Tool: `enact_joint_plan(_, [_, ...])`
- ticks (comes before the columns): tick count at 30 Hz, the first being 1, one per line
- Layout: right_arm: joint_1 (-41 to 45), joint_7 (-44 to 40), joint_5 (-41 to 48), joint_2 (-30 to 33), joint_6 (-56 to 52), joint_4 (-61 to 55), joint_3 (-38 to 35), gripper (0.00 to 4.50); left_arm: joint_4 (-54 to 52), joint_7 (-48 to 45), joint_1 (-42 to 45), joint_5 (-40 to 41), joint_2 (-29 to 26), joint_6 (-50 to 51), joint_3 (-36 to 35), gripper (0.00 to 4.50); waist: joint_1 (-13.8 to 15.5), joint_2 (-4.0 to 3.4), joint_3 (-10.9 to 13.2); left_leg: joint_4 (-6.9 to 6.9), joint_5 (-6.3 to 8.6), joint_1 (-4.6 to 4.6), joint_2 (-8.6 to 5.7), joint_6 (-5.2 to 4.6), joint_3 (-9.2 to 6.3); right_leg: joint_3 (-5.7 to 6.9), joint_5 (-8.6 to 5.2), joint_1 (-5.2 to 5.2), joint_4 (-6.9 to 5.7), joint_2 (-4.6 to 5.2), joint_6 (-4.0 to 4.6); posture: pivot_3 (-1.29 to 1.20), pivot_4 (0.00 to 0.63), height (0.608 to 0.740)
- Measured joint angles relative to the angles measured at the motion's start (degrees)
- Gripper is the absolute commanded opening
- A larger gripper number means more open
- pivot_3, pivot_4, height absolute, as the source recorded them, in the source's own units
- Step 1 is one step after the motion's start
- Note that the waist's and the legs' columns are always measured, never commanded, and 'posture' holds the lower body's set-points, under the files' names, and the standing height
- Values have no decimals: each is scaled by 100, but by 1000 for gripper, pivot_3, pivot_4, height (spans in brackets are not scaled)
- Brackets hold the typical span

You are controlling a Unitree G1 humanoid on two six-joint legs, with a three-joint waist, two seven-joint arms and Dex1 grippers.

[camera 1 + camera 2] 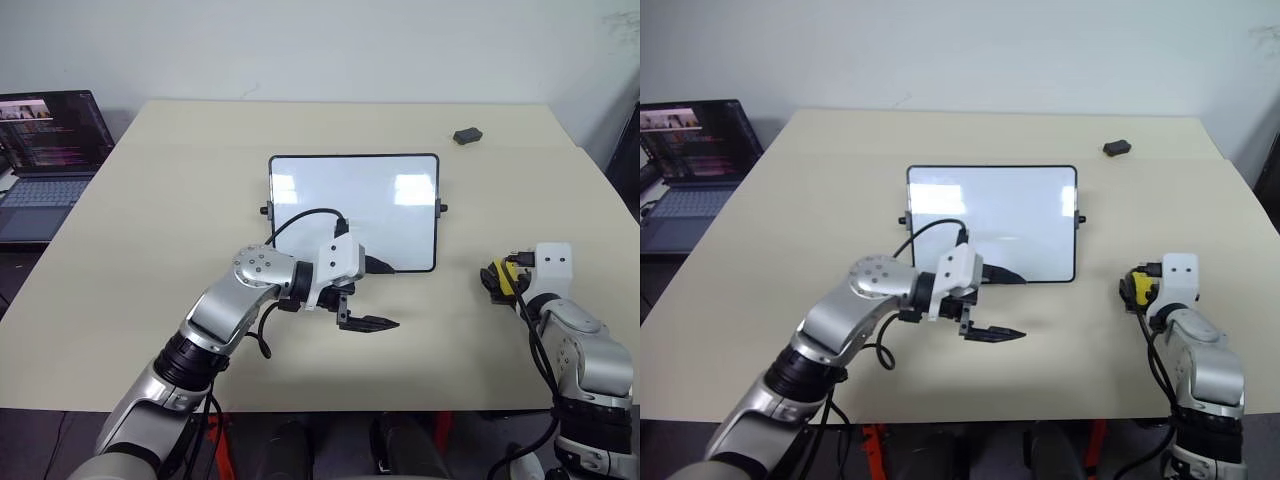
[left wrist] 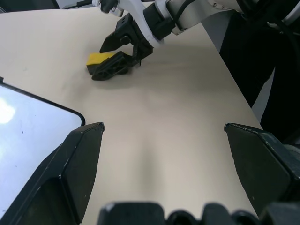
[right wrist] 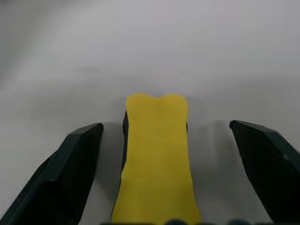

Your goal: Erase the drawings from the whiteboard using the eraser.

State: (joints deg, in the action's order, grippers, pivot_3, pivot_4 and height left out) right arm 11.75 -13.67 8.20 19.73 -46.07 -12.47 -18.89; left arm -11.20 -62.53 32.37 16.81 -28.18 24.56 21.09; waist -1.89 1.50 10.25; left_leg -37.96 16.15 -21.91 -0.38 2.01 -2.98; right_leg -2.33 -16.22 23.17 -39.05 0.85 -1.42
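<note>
A small yellow eraser (image 3: 157, 154) with a dark underside lies flat on a beige table (image 1: 150, 200), toward the table's right side and near the front edge. It sits between the two black fingers of the right gripper (image 3: 164, 150). Those fingers stand wide apart, with a clear gap on each side of the eraser, so they are not touching it. In the view from the left wrist, the same yellow block shows just beyond the dark fingers of the right gripper, resting on the table top.

To the left of the eraser, well apart from it, a small whiteboard (image 1: 360, 190) with a thin black frame, rounded corners and small black side knobs lies flat in the middle of the table. Its glossy white surface shows bright reflections. Any marker drawings on it are too faint to make out.

The left gripper (image 1: 368, 323) hangs just in front of the whiteboard's near edge, pointing to the right, with its fingers spread open and nothing between them.

A small dark grey lump (image 1: 467, 135) rests near the far right corner of the table. An open laptop (image 1: 45, 150) sits beside the table on the left.
</note>
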Motion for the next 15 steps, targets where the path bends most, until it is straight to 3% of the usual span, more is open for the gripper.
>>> enact_joint_plan(4, [-98, -44, 189, -67, 469, -594, -14, 4484, -66, 370, -331, 106, -13, 110, -448, 4500, 1, -1, 0, 2, 0, -1, 4, 0, -4, 3, 0, 1, 0, 0, 0, 0, 150, 740])
enact_joint_plan(6, [-383, -50, 226, -184, 942, -1181, -9, 4484, -145, 863, -636, 210, 66, 216, -1000, 4500, 7, -1, 0, 3, 0, -3, 7, 0, -11, 8, -1, 1, 3, 1, -1, 0, 150, 740])
enact_joint_plan(11, [-1709, 19, -41, -647, 2471, -1872, 277, 4484, -630, 2264, -1616, 475, 389, 604, -2407, 4500, 20, 0, -5, 2, 1, -5, 3, 1, -10, 7, -4, 1, 5, 13, -7, 0, 150, 740])
enact_joint_plan(15, [-2476, 128, -220, -1103, 3799, -1642, 463, 4484, -1417, 3311, -2460, 358, 885, 611, -2820, 4500, 24, 1, -10, -4, 1, 3, -4, 1, -1, 0, 4, -6, 4, 22, -17, 0, 150, 740])
